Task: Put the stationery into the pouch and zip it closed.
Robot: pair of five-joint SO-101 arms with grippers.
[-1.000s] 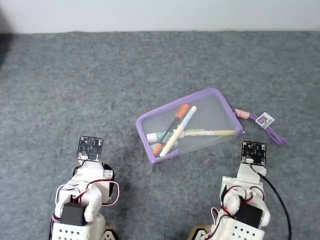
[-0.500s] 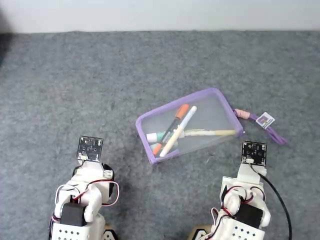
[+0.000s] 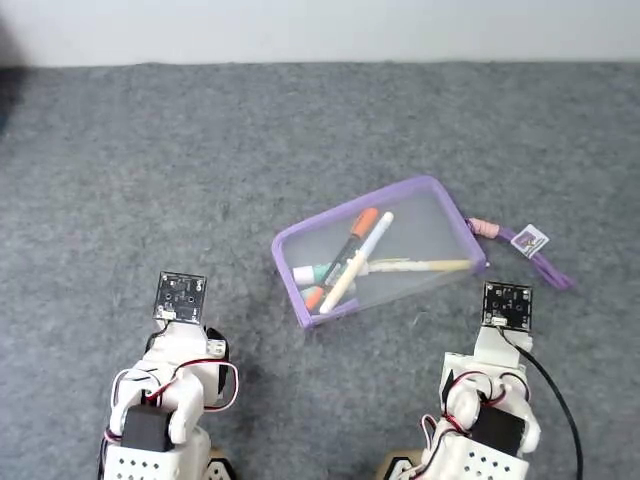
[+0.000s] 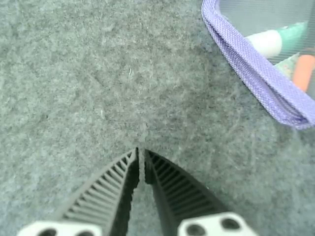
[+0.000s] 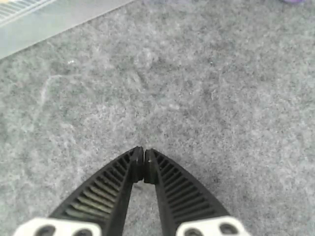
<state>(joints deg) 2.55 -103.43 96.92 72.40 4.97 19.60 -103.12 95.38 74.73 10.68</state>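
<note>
- Pouch (image 3: 380, 250): 1, lies flat on the counter (image 3: 150, 150), ahead of both my end effectors & between them. Its nearer corner is ahead of my left one, to the inner side.
- Stationery (image 3: 350, 260): all inside, seen thru the clear wall. Approx 5 pens/markers: 1 orange-capped, 1 white, 1 cream, 1 green, 1 orange lower down. They overlap, so the count isn't certain.
- Zip pull (image 3: 484, 228): 1, at the pouch end just ahead of my right end effector, w/ 1 purple strap (image 3: 548, 268) & 1 tag (image 3: 530, 241) trailing off it.
- The purple edge looks shut along its length, so I judge the zip done.
- Left end effector (image 4: 139, 155): tips together, nothing btwn them, low over the counter.
- Right end effector (image 5: 143, 153): same, tips together, holding nothing.
- Why: nothing seems left to grip, so I reckon both are parked off the pouch; task looks complete.
</note>
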